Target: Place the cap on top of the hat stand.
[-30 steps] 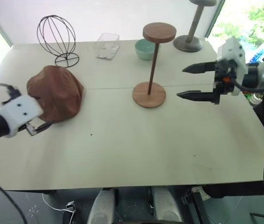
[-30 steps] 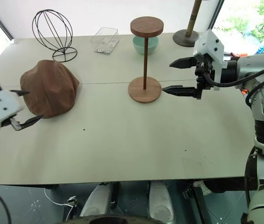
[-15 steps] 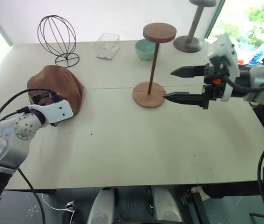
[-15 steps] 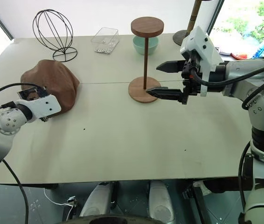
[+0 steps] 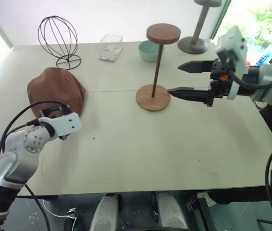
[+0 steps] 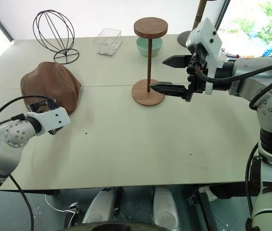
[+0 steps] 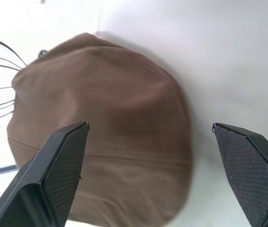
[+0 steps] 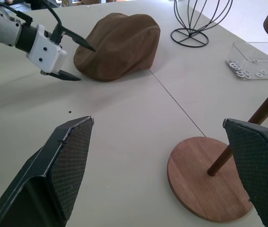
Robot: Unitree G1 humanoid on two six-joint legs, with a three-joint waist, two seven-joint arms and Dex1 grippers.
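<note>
On the left of the worktop (image 5: 126, 159) the cap (image 5: 56, 91) lies flat, straight ahead of my left end effector (image 8: 72, 61), released and just short of its near edge. My right end effector (image 5: 186, 79), also released, hovers beside the hat stand (image 5: 157, 67), well apart from the cap. The clear tray (image 5: 109, 46) holds small rings; I cannot see into the green bowl (image 5: 149, 51).

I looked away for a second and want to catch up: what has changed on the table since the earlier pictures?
The left gripper has swung in to the cap's near edge, open, nothing taken hold of. The right gripper edged closer to the hat stand, open and empty. Cap, stand and wire head form have not moved.
</note>
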